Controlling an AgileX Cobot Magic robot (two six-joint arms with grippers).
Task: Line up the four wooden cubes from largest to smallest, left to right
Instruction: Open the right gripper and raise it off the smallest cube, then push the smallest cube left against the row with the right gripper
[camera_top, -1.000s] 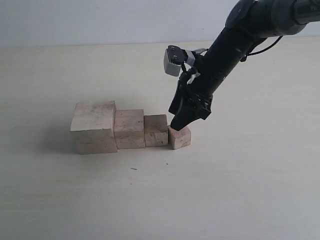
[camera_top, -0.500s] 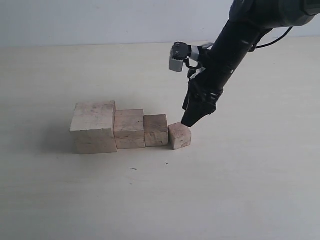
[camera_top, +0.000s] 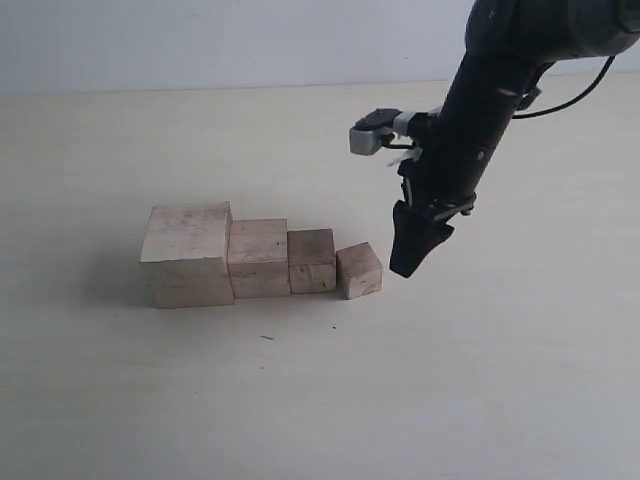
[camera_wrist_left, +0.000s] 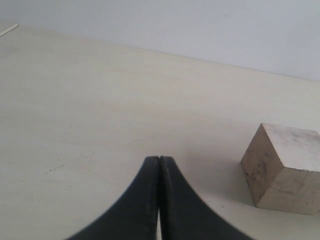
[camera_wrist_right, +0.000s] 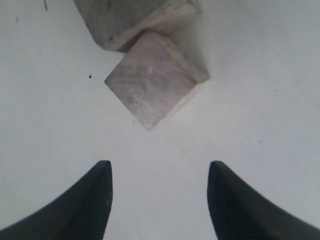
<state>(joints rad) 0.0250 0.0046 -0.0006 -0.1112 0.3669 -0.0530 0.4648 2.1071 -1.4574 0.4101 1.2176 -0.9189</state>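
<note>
Four pale wooden cubes stand in a row on the table: the largest cube (camera_top: 187, 254) at the left, then the second cube (camera_top: 258, 257), the third cube (camera_top: 312, 260) and the smallest cube (camera_top: 359, 270), turned slightly askew at the right end. My right gripper (camera_top: 407, 262) hangs open just right of the smallest cube (camera_wrist_right: 150, 85), apart from it, with nothing between its fingers (camera_wrist_right: 95, 200). My left gripper (camera_wrist_left: 159, 160) is shut and empty; the largest cube (camera_wrist_left: 282, 167) shows off to its side. The left arm is out of the exterior view.
The pale table (camera_top: 480, 380) stretches wide in front of and to the right of the row. A pale wall (camera_top: 200, 40) rises behind the table's far edge. A tiny dark speck (camera_top: 267, 338) lies in front of the cubes.
My right gripper has let go of the smallest cube and drawn back to the right, away from it. The smallest cube now sits free at the row's right end.
</note>
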